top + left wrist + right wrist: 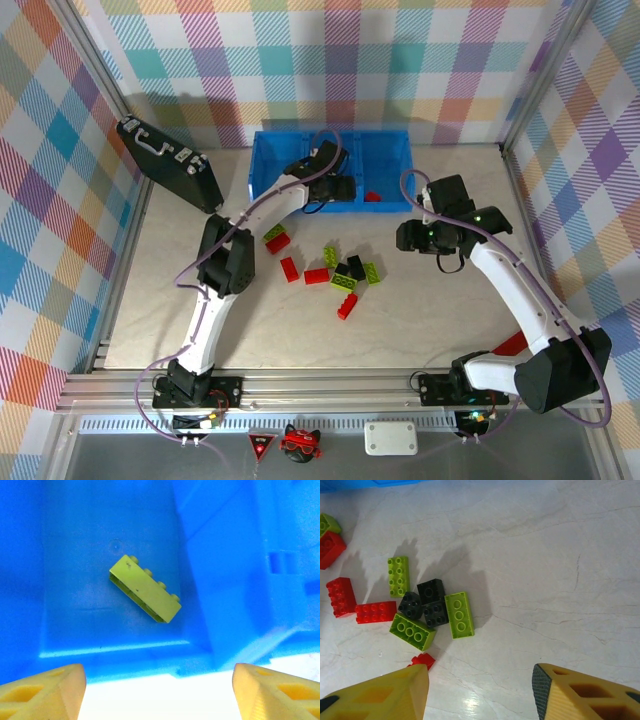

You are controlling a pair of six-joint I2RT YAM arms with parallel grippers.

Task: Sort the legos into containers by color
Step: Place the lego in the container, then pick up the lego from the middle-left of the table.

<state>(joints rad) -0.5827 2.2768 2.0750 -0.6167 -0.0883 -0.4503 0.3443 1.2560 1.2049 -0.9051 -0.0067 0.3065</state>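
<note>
In the upper middle of the top view, the left hand [159,682] hangs over the blue containers [268,165], fingers spread wide and empty, with a lime brick [145,589] lying loose on the compartment floor below. The right hand [480,685], also parted and holding nothing, hovers over the bench [560,555] just right of the legos [335,272] clustered mid-frame.

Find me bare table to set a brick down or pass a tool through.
Free: the table right of the lime brick, up to the right tool; the near strip below the lone red brick; the patch left of the left arm, below the briefcase. Crowded: the brick cluster mid-table, before the blue bin.
</note>
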